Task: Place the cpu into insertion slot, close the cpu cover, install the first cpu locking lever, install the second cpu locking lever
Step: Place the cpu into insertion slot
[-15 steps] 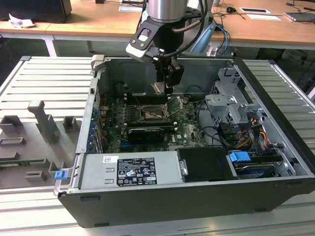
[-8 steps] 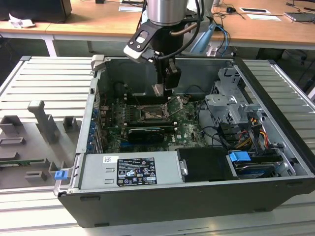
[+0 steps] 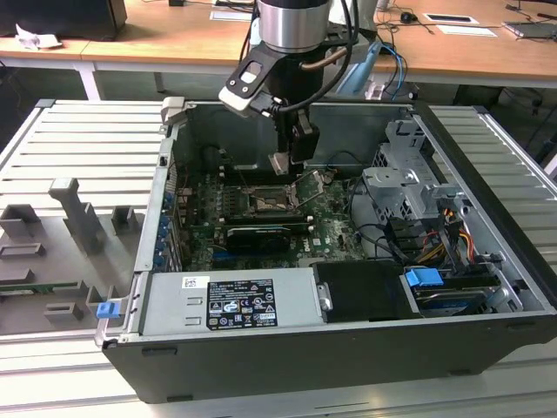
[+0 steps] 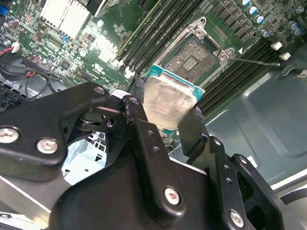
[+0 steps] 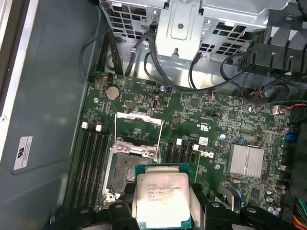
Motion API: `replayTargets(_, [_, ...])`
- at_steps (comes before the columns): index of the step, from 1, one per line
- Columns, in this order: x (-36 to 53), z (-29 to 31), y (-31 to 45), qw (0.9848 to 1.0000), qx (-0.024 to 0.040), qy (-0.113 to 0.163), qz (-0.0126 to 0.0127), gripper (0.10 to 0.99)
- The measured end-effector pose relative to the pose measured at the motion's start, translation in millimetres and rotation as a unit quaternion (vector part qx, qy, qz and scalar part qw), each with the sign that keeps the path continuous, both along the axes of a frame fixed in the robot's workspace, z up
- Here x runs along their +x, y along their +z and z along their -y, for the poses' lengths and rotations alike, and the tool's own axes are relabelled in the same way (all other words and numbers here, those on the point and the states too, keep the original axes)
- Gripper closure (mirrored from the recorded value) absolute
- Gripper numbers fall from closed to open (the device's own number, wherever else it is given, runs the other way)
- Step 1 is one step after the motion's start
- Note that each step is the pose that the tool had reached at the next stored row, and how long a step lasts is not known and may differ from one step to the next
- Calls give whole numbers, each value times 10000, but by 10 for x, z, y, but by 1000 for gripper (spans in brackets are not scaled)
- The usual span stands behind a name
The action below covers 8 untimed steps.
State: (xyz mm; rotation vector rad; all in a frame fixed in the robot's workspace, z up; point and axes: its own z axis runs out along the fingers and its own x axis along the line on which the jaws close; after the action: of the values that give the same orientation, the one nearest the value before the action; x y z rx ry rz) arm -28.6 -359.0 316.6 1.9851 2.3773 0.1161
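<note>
My gripper (image 3: 292, 162) is shut on the cpu (image 3: 279, 164), a flat square chip with a pale silvery top. It hangs a little above the motherboard inside the open computer case. In both wrist views the black fingers (image 4: 139, 120) clamp two opposite edges of the cpu (image 4: 168, 100) (image 5: 162, 199). The insertion slot (image 5: 124, 172) (image 4: 194, 57) lies bare just beyond the chip, its dark recessed middle showing. The cpu cover (image 5: 139, 125) stands swung up from the slot's far side, with green board visible through its window. A thin wire lever (image 4: 259, 61) sticks out beside the insertion slot (image 3: 265, 202).
Black memory slots (image 5: 93, 153) flank the socket on both sides. A long black graphics card (image 3: 257, 233) lies in front of it, then a silver power supply (image 3: 231, 300). A metal drive cage (image 3: 405, 187) with cables stands at the exterior view's right. A finned heatsink (image 5: 245, 158) sits nearby.
</note>
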Motion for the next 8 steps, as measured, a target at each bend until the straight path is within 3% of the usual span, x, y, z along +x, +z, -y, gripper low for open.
replayTargets(8, [0, 0, -74, 10000, 0, -3, 0, 557])
